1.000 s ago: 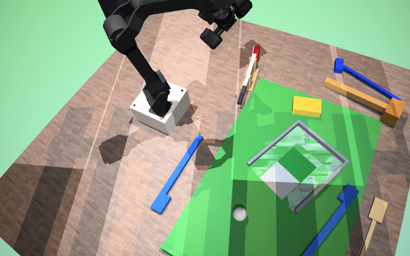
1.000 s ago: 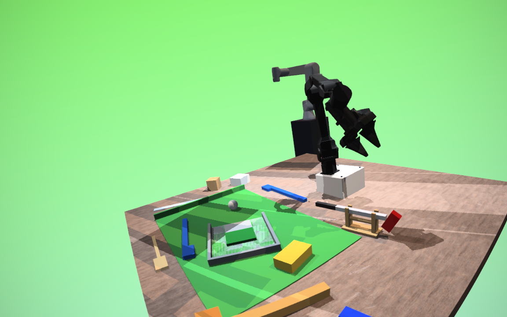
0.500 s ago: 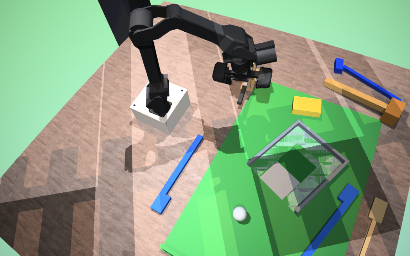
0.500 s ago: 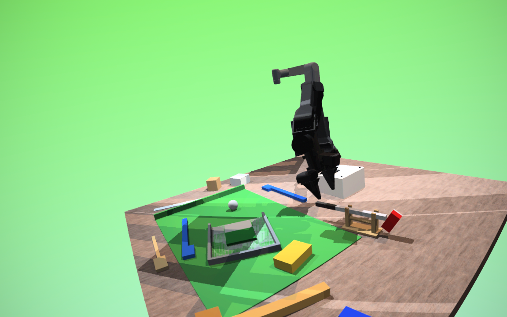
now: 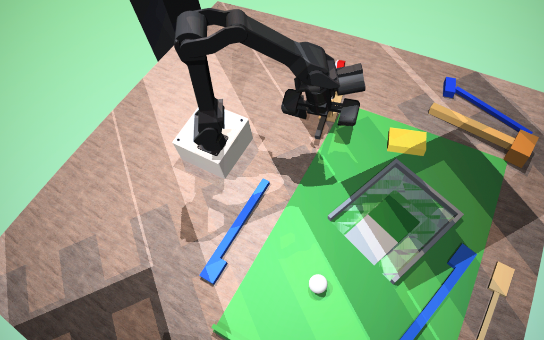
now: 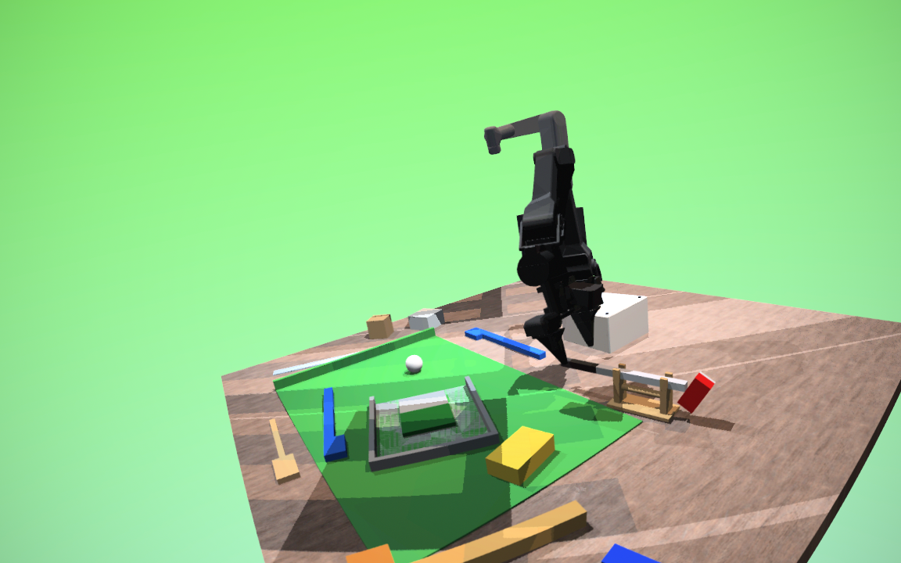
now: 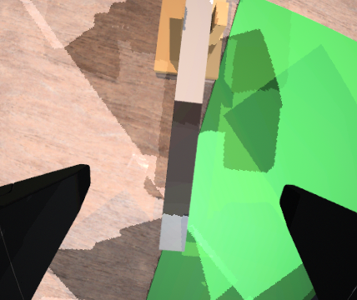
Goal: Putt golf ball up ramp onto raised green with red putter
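Note:
The putter with the red head (image 5: pixel 340 63) (image 6: pixel 696 392) rests in a small wooden stand (image 6: pixel 639 407) (image 7: pixel 164 46). Its dark grip (image 7: pixel 182 162) points toward the robot's side of the green mat. My gripper (image 5: pixel 321 108) (image 6: pixel 577 353) (image 7: pixel 188 185) is open and empty, above the grip end with one finger to each side. How far above the grip it is, I cannot tell exactly. The white golf ball (image 5: pixel 318 283) (image 6: pixel 413 363) lies on the mat. The pale ramp (image 5: pixel 371 238) leads to the dark raised green (image 5: pixel 394 213) (image 6: pixel 425 418). The arm hides part of the putter in the top view.
A grey wall (image 5: pixel 428 188) (image 6: pixel 432 452) borders the raised green. A yellow block (image 5: pixel 407 141) (image 6: pixel 520 451) lies on the mat. Blue clubs (image 5: pixel 240 219) (image 5: pixel 438 291) lie left and right. An orange mallet (image 5: pixel 472 124) and a tan paddle (image 5: pixel 501 279) lie at the right.

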You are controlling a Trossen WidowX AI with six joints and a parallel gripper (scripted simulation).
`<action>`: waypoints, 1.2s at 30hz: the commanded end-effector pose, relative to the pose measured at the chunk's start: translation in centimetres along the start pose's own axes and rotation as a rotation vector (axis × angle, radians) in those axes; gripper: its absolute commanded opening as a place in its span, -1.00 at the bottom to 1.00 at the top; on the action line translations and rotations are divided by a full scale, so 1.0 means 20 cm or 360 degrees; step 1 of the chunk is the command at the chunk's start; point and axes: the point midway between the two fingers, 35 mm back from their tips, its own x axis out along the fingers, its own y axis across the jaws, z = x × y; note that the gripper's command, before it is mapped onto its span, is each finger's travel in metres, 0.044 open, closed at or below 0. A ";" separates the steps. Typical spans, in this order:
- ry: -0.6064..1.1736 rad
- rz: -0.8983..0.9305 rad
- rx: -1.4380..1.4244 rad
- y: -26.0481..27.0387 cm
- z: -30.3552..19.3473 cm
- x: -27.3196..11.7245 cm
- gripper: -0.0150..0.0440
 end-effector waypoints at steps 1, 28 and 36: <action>0.0014 0.0017 0.0009 0.02 -0.02 0.04 1.00; 0.0014 0.0017 0.0009 0.02 -0.08 0.24 1.00; 0.0014 0.0017 0.0009 0.02 -0.09 0.27 1.00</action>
